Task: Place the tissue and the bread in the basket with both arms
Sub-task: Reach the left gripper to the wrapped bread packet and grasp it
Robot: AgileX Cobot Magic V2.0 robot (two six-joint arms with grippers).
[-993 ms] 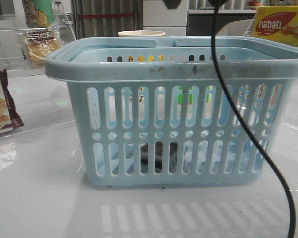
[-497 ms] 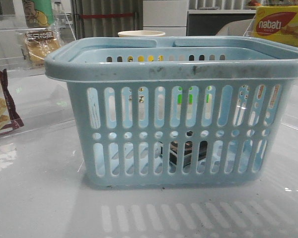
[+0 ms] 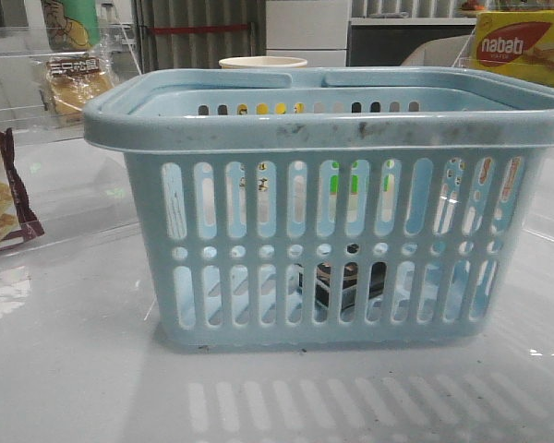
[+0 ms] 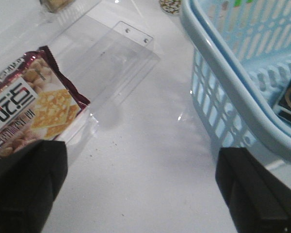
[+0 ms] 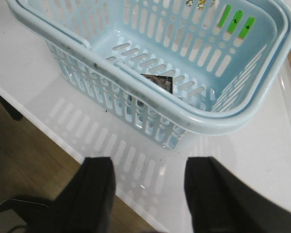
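Large light-blue slotted plastic basket (image 3: 328,208) nearest on white table (image 3: 74,369), 1 small dark packet (image 5: 157,81) inside; clear-wrapped golden-tan bread (image 3: 74,83) far back left; left gripper (image 4: 140,189) spread wide and right gripper (image 5: 148,191) partly open, both holding nothing.

Open tool (image 4: 145,189) between cracker packet (image 4: 31,114) and basket (image 4: 233,92).

- Front view sits low and close, level with the basket (image 3: 328,208), facing its long slotted wall across the table (image 3: 74,369).
- Left wrist view looks steeply down beside the basket (image 4: 233,87), a cracker packet (image 4: 31,109) on the other side.
- Right wrist view looks down from higher up, into the basket (image 5: 155,63) from over the table edge.
- All three views share the basket.
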